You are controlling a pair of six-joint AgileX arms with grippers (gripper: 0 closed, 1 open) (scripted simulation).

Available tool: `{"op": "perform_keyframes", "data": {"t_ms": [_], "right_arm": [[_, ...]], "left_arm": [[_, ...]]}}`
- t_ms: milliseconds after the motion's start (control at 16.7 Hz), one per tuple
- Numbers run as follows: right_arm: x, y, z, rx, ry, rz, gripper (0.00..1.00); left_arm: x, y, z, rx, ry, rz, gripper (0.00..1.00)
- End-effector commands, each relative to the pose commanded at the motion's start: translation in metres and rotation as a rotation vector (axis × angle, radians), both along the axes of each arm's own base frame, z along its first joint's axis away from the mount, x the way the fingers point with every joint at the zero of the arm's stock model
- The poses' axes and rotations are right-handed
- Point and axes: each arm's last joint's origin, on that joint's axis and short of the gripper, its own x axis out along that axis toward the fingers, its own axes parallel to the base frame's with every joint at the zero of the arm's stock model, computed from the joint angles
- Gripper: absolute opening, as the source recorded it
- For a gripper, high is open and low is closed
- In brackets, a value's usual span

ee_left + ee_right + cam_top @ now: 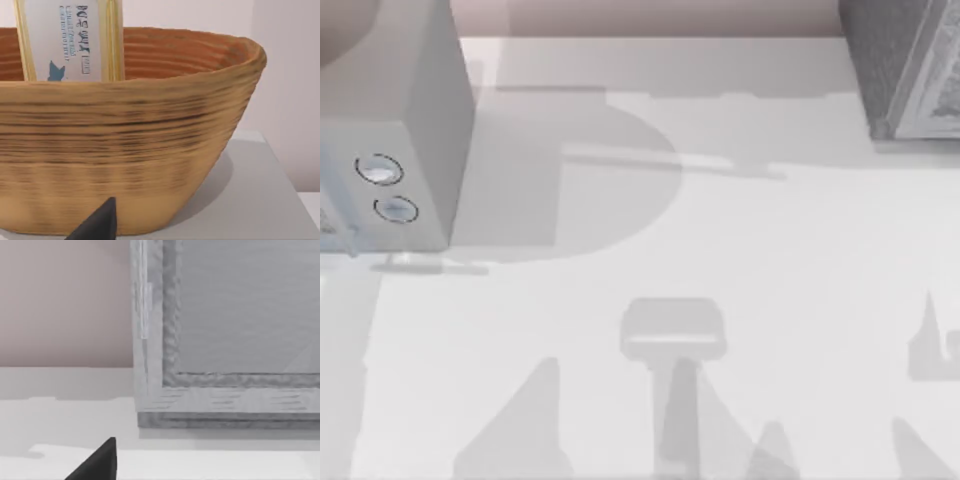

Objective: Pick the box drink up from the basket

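We see the pale table (pixel 740 250) from above, crossed by soft grey shadows. At its left edge stands a light grey box (pixel 395 120) with two round dials (pixel 386 188) on its face; at the far right corner sits a grey framed cabinet (pixel 910 65), which the right wrist view shows close up (pixel 225 340), resting on the tabletop against a pinkish wall.

In the left wrist view we note a large woven basket (pixel 125 150), tan outside and orange-brown inside, standing on a grey surface. The box drink (pixel 67 40) stands upright inside it, near the far wall; we read a yellow carton edge and a white label with dark print and a small blue mark.

A dark fingertip of the left gripper (pixel 97 222) lies just outside the basket wall, low down. A like tip of the right gripper (pixel 97 462) sits before the cabinet. For both, we cannot tell whether the fingers are spread or pressed together.
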Motion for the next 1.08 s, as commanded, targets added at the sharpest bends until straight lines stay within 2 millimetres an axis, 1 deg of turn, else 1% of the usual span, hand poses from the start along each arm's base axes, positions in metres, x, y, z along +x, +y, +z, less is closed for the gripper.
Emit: {"op": "perform_keyframes", "data": {"t_ms": [180, 300, 420, 600, 780, 900, 1080], "right_arm": [[0.000, 0.000, 0.000, 0.000, 0.000, 0.000, 1.00], [0.000, 0.000, 0.000, 0.000, 0.000, 0.000, 1.00], [0.000, 0.000, 0.000, 0.000, 0.000, 0.000, 1.00], [0.000, 0.000, 0.000, 0.000, 0.000, 0.000, 1.00], [0.000, 0.000, 0.000, 0.000, 0.000, 0.000, 1.00], [0.000, 0.000, 0.000, 0.000, 0.000, 0.000, 1.00], [0.000, 0.000, 0.000, 0.000, 0.000, 0.000, 1.00]], "left_arm": [[0.040, 0.018, 0.026, 0.004, -0.014, -0.003, 1.00], [0.069, 0.033, 0.035, 0.005, -0.018, -0.005, 1.00], [0.096, 0.050, 0.039, 0.005, -0.018, -0.006, 1.00], [0.130, 0.072, 0.035, 0.004, -0.013, -0.006, 1.00], [0.150, 0.087, 0.029, 0.003, -0.008, -0.007, 1.00], [0.154, 0.090, 0.028, 0.002, -0.007, -0.007, 1.00], [0.154, 0.090, 0.028, 0.002, -0.007, -0.007, 1.00]]}}
